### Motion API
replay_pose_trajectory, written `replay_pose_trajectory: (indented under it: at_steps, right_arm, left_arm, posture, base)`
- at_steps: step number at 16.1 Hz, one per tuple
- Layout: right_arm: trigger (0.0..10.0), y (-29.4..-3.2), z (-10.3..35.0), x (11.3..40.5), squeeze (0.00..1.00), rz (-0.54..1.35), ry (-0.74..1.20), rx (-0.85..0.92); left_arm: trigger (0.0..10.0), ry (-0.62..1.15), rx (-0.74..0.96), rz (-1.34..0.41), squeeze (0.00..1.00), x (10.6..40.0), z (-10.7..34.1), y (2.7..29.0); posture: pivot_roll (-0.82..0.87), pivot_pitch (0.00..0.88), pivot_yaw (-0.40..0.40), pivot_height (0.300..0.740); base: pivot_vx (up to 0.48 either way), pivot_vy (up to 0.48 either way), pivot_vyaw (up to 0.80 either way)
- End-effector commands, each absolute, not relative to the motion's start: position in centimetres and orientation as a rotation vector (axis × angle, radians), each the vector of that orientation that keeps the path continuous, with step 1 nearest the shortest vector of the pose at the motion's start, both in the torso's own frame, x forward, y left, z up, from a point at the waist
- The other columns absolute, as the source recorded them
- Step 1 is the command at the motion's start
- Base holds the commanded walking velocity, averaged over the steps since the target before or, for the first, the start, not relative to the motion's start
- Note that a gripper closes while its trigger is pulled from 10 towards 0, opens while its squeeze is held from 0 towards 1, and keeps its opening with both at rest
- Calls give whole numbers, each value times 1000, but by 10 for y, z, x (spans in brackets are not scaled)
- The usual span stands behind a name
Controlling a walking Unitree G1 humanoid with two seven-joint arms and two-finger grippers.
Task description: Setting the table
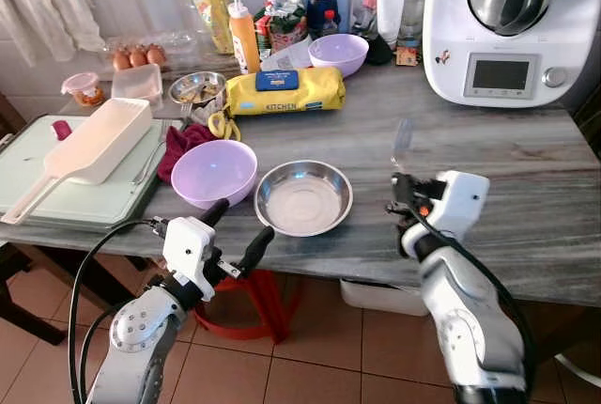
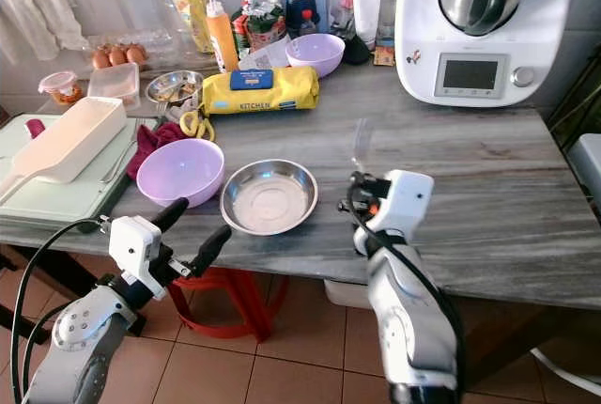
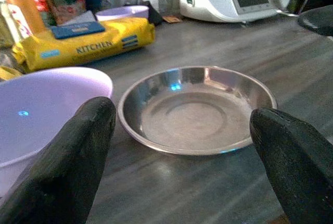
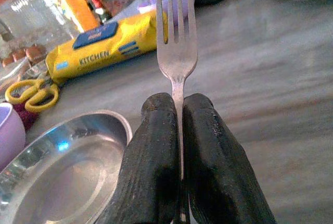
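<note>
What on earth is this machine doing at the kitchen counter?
It seems to be setting a place. Its right gripper is shut on a silver metal fork, held about level just right of a round stainless steel plate on the grey wooden counter. Its left gripper hangs open at the counter's near edge, in front of the plate and a lilac plastic bowl.

A shallow, round steel dish sits empty and upright near the front edge of the grey wood-grain counter, at the centre of the frame. A lilac plastic bowl stands touching it on the left. Right of the dish, a silver fork is held tines-forward, pinched by its handle.
</note>
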State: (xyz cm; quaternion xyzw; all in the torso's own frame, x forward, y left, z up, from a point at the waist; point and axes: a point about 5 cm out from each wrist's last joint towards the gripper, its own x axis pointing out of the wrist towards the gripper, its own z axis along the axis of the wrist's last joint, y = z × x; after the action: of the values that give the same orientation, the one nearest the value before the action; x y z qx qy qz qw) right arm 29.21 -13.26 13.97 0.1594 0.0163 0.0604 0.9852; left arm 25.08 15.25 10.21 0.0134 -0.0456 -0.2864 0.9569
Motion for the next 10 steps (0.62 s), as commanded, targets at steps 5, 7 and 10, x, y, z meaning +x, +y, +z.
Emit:
replay_pose_trajectory:
  at_steps: [5, 7, 10]
  right_arm:
    - [10000, -119, 136, 299, 0, 137, 98, 361]
    - [10000, -121, 127, 301, 0, 119, 139, 377]
    - [10000, -126, 119, 303, 0, 88, 184, 384]
  left_arm:
    - [10000, -75, 36, -639, 0, 248, 102, 151]
    - [10000, -68, 16, -682, 0, 246, 101, 147]
    - [10000, -63, -19, -747, 0, 243, 101, 140]
  posture:
    - [-82, 82, 91, 740]
    - [-83, 81, 87, 740]
    - [-84, 79, 84, 740]
  base:
    - [0, 0, 0]
    - [0, 0, 0]
    - [0, 0, 0]
